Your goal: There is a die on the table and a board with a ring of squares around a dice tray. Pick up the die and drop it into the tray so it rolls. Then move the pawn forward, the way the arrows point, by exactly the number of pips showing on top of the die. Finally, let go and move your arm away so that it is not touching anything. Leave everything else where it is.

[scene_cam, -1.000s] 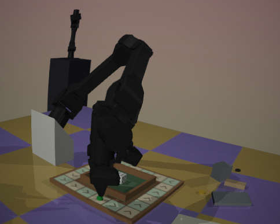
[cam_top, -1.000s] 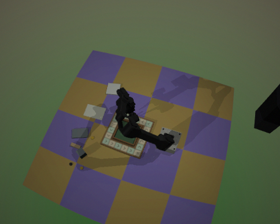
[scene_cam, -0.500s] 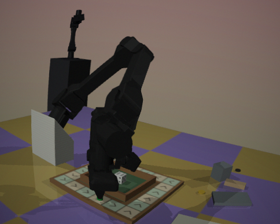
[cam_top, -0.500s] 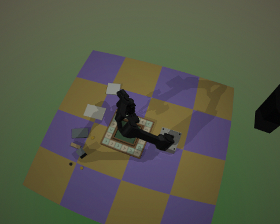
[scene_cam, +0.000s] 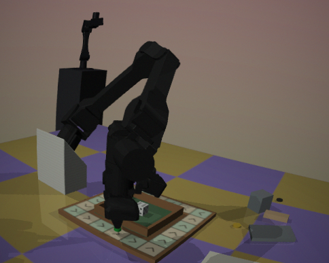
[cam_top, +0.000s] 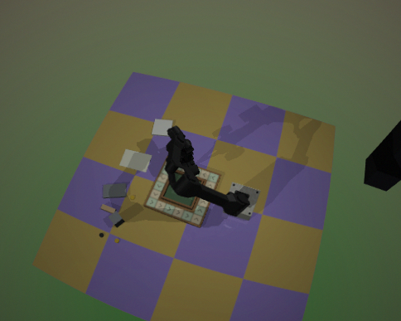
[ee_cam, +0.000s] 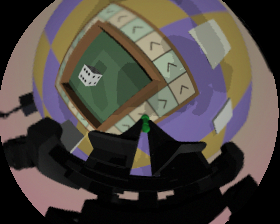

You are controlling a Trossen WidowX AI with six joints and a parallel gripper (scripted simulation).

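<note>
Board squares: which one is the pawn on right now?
The cream square on the near edge, just outside the tray wall; the tool is shut on the green pawn there.
</note>
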